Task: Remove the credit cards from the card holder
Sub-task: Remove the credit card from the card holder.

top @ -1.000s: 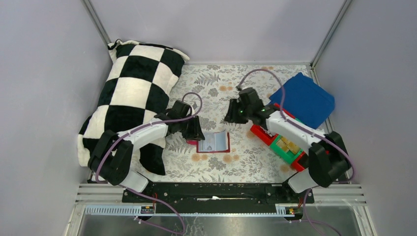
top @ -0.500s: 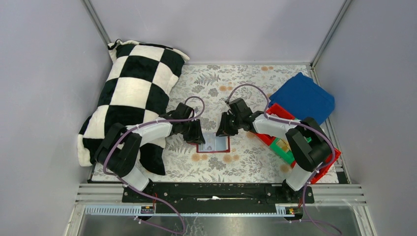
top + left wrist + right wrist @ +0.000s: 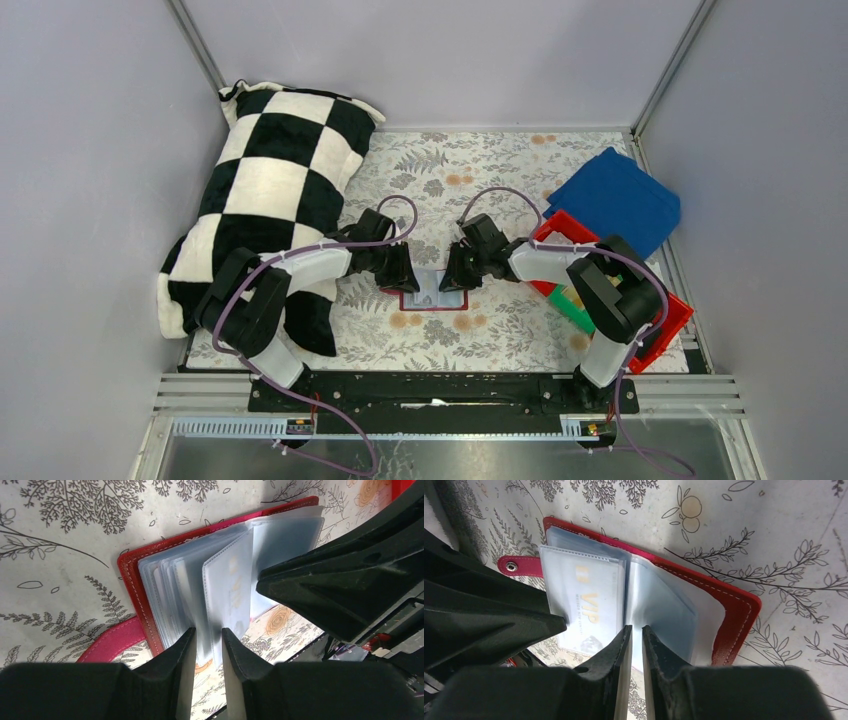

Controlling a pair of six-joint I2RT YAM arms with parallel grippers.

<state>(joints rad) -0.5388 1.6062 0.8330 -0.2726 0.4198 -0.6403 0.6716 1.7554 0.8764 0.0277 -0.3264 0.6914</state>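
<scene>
The holder [image 3: 434, 292] lies open on the table [image 3: 500, 335], dead centre between the two arms. As far as the views show, the cards [image 3: 584, 600] are all tucked in the clear sleeves, with a gold-lettered VIP one facing up.

The left gripper [image 3: 208, 642] has its fingers squeezed to a slit with the edge of a sleeve [image 3: 230, 580] in between, so it looks about to pinch plastic rather than a card. The right gripper [image 3: 636, 637] is nearly clenched too, tips right at the fold where the sleeves meet. Can't tell whether it actually has hold of anything.

What could bite them:
- **Holder moves:** pull on a sleeve and the whole holder probably lifts or skids, since nothing pins the red cover down.
- **Sleeve gives:** it could stretch or tear at the stitching with the card snug inside.
- **Crowding:** both grippers sit nose to nose over one small thing, so a sloppy move could knock fingers together.
- **Slip:** slick plastic may just slide out of the pinch.
</scene>
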